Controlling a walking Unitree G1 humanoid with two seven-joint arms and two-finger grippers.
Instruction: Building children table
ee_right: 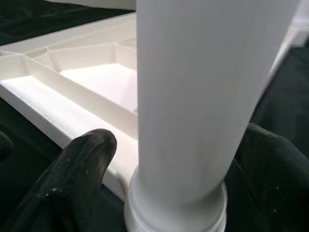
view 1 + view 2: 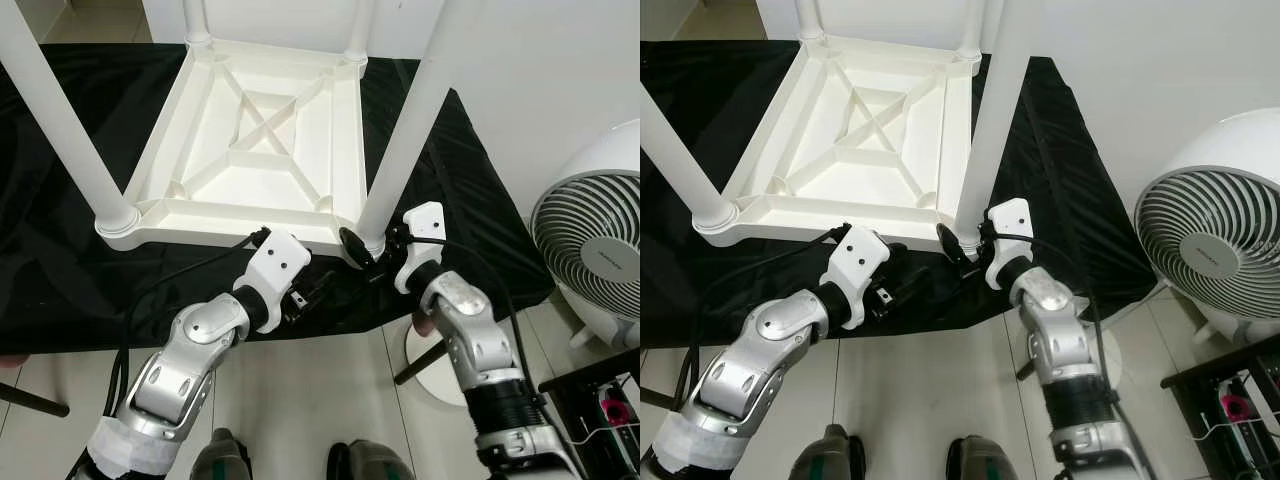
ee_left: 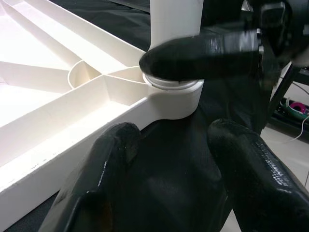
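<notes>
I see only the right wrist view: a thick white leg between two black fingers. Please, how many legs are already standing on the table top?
Observer: Four legs stand up from the upside-down table top. The right gripper is around the base of the near right leg.
Operator: Where is the left gripper?
Observer: The left gripper hovers open over the black cloth, just beside that same corner.
Operator: Anything near my right side?
Observer: A white fan stands on the floor there.

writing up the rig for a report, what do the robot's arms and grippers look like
Both arms are silver metal with rounded joints. Each wrist carries a white housing with a black collar and black cable. The left gripper and right gripper have thick, glossy black fingers with rounded tips.
</notes>
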